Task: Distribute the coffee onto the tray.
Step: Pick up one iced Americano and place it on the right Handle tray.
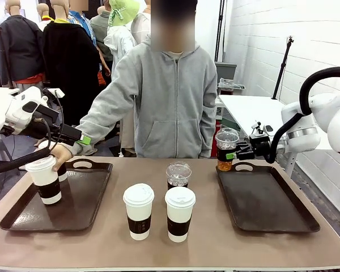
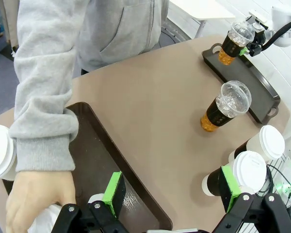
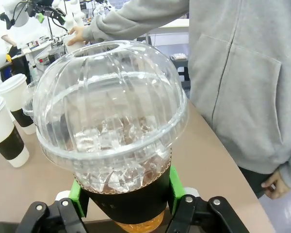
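My right gripper (image 1: 238,153) is shut on a clear dome-lidded cup of amber coffee (image 1: 226,148), holding it just above the far left corner of the right tray (image 1: 266,198). In the right wrist view the green pads (image 3: 174,184) clamp the dark sleeve of this cup (image 3: 114,131). My left gripper (image 2: 172,191) stands open over the left tray (image 1: 85,198), close to the person's hand (image 1: 61,153). That hand rests on a white lidded cup (image 2: 43,221). Another white cup (image 1: 47,180) stands on the left tray. Two white cups (image 1: 139,211) (image 1: 179,213) and a second clear cup (image 1: 178,174) stand mid-table.
The person in a grey hoodie (image 1: 170,96) stands at the far edge, one arm stretched over the left tray. The right tray's floor is bare. A white side table (image 1: 255,107) stands behind on the right.
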Controlling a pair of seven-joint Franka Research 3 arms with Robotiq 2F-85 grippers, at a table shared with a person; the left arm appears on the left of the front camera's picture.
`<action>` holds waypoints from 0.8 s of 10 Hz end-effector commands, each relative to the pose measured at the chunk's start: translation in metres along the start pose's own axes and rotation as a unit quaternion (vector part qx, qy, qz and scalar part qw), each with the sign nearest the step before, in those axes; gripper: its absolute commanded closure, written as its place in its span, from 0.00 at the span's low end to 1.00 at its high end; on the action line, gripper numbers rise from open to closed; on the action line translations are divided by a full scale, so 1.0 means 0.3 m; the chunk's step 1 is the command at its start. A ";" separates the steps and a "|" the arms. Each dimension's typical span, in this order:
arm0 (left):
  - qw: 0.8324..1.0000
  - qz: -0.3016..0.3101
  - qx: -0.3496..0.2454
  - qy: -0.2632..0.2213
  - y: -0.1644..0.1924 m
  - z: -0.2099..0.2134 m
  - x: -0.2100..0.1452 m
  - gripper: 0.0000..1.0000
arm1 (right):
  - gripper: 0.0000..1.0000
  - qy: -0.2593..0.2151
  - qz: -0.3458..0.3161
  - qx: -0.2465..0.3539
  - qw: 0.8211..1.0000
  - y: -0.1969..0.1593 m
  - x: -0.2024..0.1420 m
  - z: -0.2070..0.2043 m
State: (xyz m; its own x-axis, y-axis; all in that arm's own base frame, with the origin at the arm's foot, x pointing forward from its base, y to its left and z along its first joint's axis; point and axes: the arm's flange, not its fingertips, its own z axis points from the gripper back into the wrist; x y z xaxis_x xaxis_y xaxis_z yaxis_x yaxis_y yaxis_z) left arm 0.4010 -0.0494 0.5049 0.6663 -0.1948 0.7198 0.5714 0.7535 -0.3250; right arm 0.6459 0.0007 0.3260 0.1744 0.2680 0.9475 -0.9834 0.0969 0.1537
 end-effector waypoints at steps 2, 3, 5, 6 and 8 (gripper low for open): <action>1.000 -0.008 -0.008 -0.005 0.013 -0.009 0.001 0.00 | 0.25 0.000 0.000 0.000 1.000 0.000 0.000 0.000; 1.000 -0.008 -0.008 -0.005 0.013 -0.009 0.001 0.00 | 0.25 0.004 0.003 -0.010 1.000 -0.008 -0.022 0.022; 1.000 -0.008 -0.008 -0.005 0.013 -0.009 0.001 0.00 | 0.25 0.001 0.013 -0.026 1.000 -0.015 -0.075 0.087; 1.000 -0.008 -0.008 -0.005 0.013 -0.009 0.001 0.00 | 0.25 -0.002 0.017 -0.033 0.999 -0.016 -0.101 0.112; 1.000 -0.008 -0.008 -0.005 0.013 -0.009 0.001 0.00 | 0.25 -0.010 0.020 -0.041 0.999 -0.025 -0.144 0.161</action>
State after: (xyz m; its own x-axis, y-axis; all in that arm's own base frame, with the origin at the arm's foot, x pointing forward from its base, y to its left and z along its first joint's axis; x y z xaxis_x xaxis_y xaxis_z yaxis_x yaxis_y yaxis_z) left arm 0.4010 -0.0498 0.5047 0.6664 -0.1961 0.7194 0.5719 0.7535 -0.3243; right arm 0.6426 -0.0580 0.2937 0.1597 0.2810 0.9463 -0.9790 0.1680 0.1154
